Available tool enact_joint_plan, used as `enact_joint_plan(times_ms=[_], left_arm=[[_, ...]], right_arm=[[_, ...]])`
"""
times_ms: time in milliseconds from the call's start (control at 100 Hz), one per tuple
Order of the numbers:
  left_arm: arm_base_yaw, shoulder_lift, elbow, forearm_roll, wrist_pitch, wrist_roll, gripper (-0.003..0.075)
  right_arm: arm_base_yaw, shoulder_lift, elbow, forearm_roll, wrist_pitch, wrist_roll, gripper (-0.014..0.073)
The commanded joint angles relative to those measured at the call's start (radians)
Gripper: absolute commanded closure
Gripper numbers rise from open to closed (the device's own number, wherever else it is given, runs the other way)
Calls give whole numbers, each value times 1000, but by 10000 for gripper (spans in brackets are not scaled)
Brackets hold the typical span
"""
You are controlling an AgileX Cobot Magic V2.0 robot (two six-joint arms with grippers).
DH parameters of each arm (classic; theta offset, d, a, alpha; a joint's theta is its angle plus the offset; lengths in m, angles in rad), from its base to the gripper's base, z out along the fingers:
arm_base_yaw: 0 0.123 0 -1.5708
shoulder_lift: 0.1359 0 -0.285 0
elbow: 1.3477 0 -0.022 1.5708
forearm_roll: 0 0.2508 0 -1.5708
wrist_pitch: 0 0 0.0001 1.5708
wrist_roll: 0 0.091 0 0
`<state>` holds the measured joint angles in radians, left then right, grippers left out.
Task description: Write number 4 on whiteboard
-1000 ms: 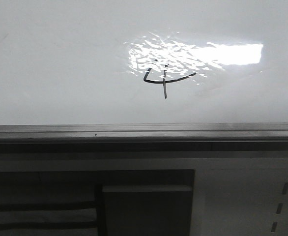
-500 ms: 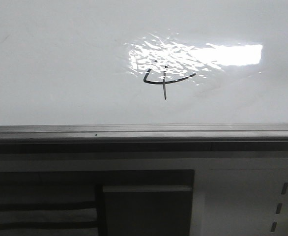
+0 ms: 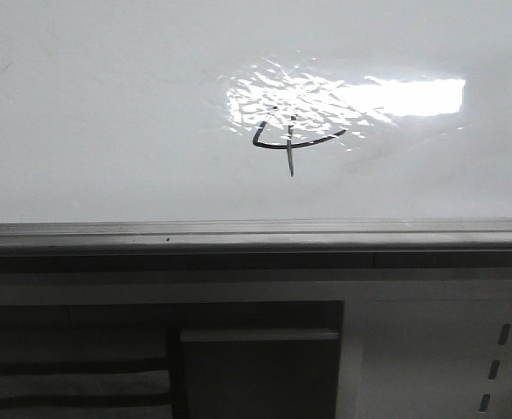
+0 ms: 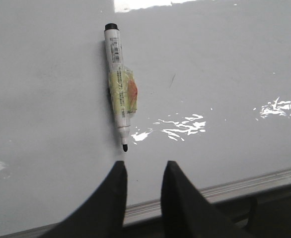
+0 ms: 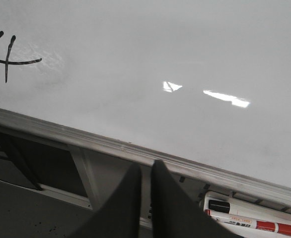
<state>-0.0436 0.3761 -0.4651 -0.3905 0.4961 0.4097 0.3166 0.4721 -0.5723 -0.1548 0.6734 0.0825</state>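
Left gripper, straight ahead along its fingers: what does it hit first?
Most likely the marker: its bare tip lies on the whiteboard just ahead of the open left gripper, slightly off toward one finger. Depth is unclear, so it might pass above.

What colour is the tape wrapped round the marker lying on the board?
Pale yellow, with an orange patch, on the marker; clearest in the left wrist view.

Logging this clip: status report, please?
Left tool open, empty; right tool shut, empty. Number 4 drawn on whiteboard. Marker lies uncapped on board. Nothing obstructing.
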Motion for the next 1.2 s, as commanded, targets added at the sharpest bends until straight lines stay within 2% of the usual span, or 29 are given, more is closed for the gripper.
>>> enact_joint_plan(times_ms=[0, 30, 170, 570, 790, 940, 990, 1140, 1190], left_arm=[[1, 6, -27, -16, -80, -7, 717], [1, 6, -27, -16, -80, -7, 741], [1, 6, -27, -65, -60, -12, 741], [-2, 2, -27, -65, -58, -12, 741], [35, -160, 68, -58, -66, -12, 741], [48, -237, 179, -20, -153, -12, 741], [48, -254, 229, 5, -212, -49, 741], [33, -327, 342, 262, -318, -375, 741], [32, -339, 375, 315, -363, -418, 741]], right_arm=[[-6, 2, -24, -23, -78, 0, 665], [-6, 2, -24, -23, -78, 0, 666], [-6, 2, -24, -21, -67, 0, 666], [-6, 2, -24, -21, -78, 0, 666], [-6, 2, -24, -21, -76, 0, 666], [-6, 2, -24, -21, -76, 0, 666], [-6, 2, -24, -21, -76, 0, 666], [-6, 2, -24, -21, -76, 0, 666], [-6, 2, -24, -21, -74, 0, 666]])
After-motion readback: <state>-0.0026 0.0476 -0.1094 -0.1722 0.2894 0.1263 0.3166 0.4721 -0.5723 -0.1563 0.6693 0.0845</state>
